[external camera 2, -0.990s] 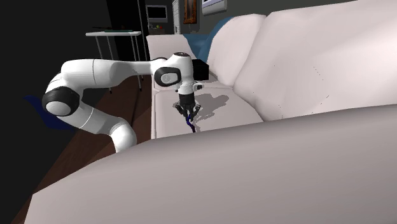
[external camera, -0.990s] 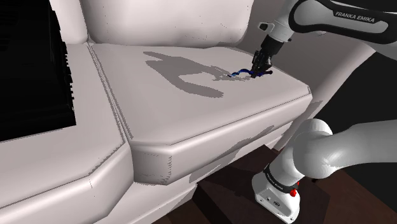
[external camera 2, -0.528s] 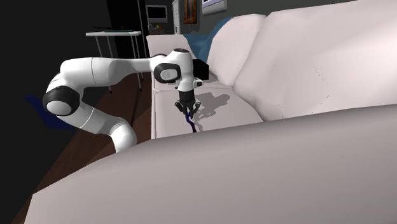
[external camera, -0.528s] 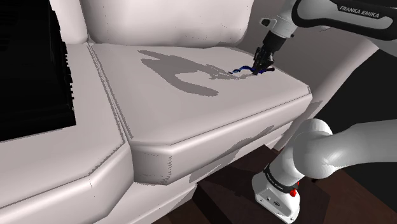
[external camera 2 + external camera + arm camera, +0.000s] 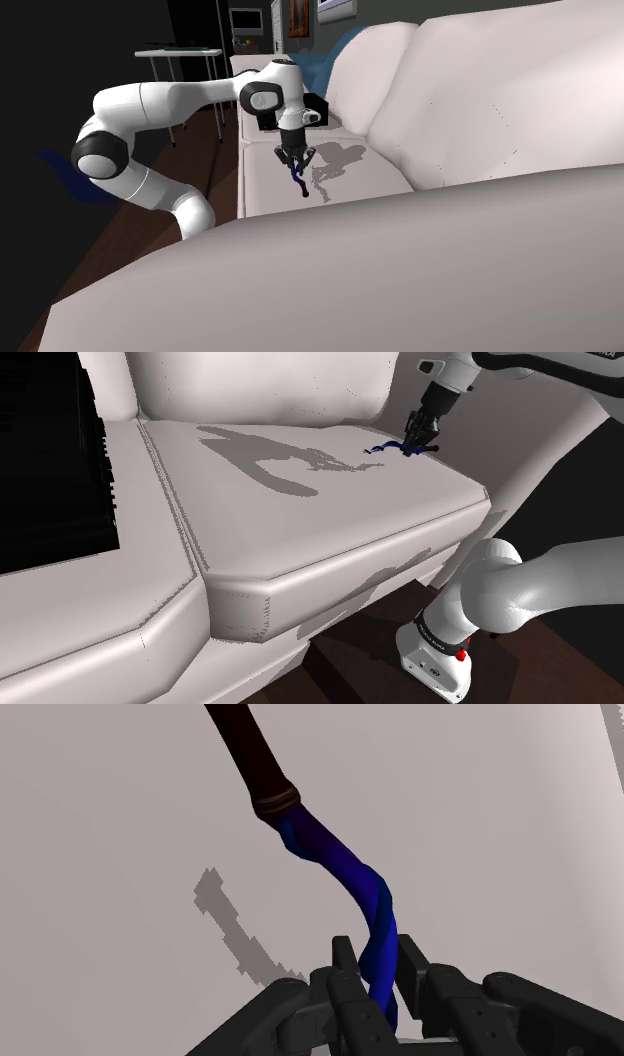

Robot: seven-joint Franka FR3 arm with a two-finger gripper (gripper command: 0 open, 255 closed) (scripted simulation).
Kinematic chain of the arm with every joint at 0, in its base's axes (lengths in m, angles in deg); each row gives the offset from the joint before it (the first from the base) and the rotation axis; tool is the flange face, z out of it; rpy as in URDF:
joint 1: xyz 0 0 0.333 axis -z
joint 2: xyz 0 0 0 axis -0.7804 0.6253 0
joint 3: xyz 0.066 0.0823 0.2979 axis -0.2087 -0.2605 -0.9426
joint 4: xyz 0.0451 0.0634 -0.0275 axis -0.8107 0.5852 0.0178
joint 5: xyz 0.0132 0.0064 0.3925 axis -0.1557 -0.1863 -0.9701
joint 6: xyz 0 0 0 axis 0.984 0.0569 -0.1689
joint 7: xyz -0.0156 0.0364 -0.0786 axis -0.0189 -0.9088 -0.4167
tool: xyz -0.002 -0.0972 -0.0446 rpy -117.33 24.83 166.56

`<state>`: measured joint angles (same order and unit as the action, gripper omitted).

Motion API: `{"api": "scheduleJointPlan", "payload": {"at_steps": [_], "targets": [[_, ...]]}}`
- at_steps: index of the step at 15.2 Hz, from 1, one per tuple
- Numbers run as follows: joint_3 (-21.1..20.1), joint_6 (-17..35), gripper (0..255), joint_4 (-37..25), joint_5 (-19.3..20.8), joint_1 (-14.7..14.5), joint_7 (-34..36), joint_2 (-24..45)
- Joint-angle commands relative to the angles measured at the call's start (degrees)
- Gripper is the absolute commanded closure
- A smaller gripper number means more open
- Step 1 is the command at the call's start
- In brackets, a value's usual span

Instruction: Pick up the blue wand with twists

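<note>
Shoulder view: a pale sofa (image 5: 250,387) is seen from above, with its wide seat cushion (image 5: 300,522) crossed by a grey shadow. A white arm (image 5: 520,587) is bent over the cushion's far corner. The black gripper (image 5: 418,442) is pointed downward and closed on the blue twisted wand (image 5: 385,448), which is held just above the cushion. In the wrist view, the wand's blue end is clasped between the fingers (image 5: 345,966), and its dark handle (image 5: 250,754) is pointed away.
</note>
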<state>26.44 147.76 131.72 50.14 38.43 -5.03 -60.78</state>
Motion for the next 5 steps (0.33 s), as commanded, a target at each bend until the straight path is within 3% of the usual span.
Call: {"api": "scheduleJointPlan", "payload": {"at_steps": [1,5], "targets": [[-0.13,-1.29,255,-1.7,-0.21,-0.15,-0.07,0.43],[-0.32,-2.79,255,-3.74,-0.48,-0.35,-0.1,0.98]]}}
